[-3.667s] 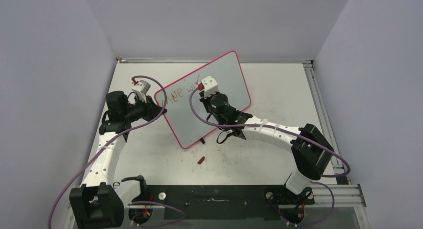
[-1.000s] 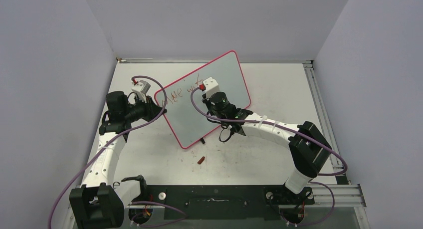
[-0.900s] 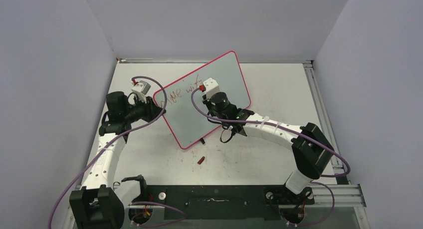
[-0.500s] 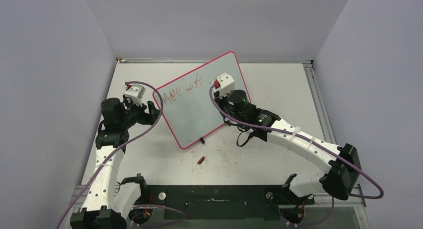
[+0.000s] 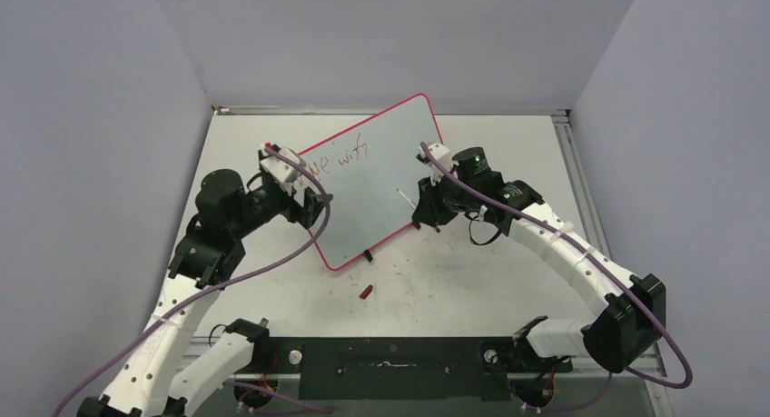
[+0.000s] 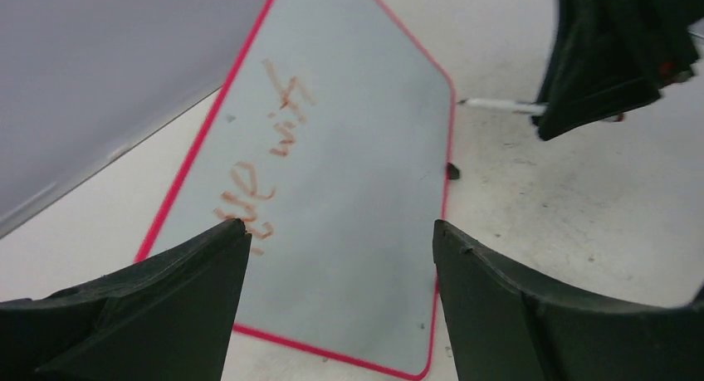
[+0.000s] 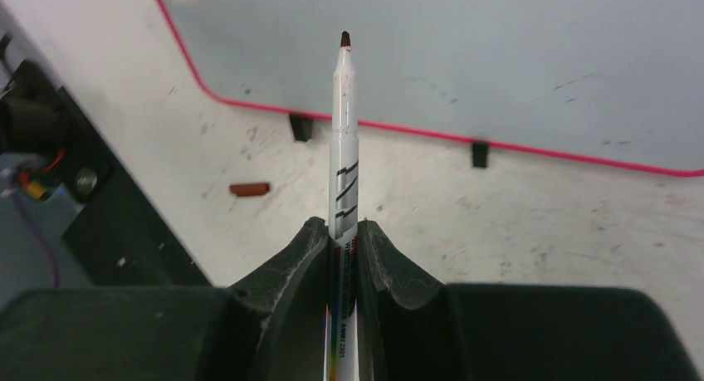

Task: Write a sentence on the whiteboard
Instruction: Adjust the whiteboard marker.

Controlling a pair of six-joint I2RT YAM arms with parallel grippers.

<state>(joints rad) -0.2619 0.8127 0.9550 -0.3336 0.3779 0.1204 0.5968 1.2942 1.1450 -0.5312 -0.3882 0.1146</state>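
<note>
The whiteboard (image 5: pixel 377 194) stands tilted mid-table, pale grey with a pink-red rim. The sentence (image 5: pixel 334 161) reads about "Move with" in red-brown letters near its upper left; in the left wrist view the sentence (image 6: pixel 264 169) runs up the whiteboard (image 6: pixel 357 207). My left gripper (image 5: pixel 311 211) hovers open at the board's left edge, nothing between the left gripper (image 6: pixel 340 232) jaws. My right gripper (image 5: pixel 425 213) is off the board's right edge, shut on a white marker (image 5: pixel 405 198). The marker (image 7: pixel 343 132) points at the whiteboard (image 7: pixel 465 57) from the right gripper (image 7: pixel 341 228), its tip apart from the surface.
A small red-brown cap (image 5: pixel 366 292) lies on the table in front of the board, and the cap (image 7: pixel 250 188) also shows in the right wrist view. Two black feet (image 7: pixel 300 126) stick out under the rim. Walls close the left, back and right.
My left gripper let go of the board's left edge, opened and rose beside it. The right arm pulled the marker off the writing and away to the board's right side.
</note>
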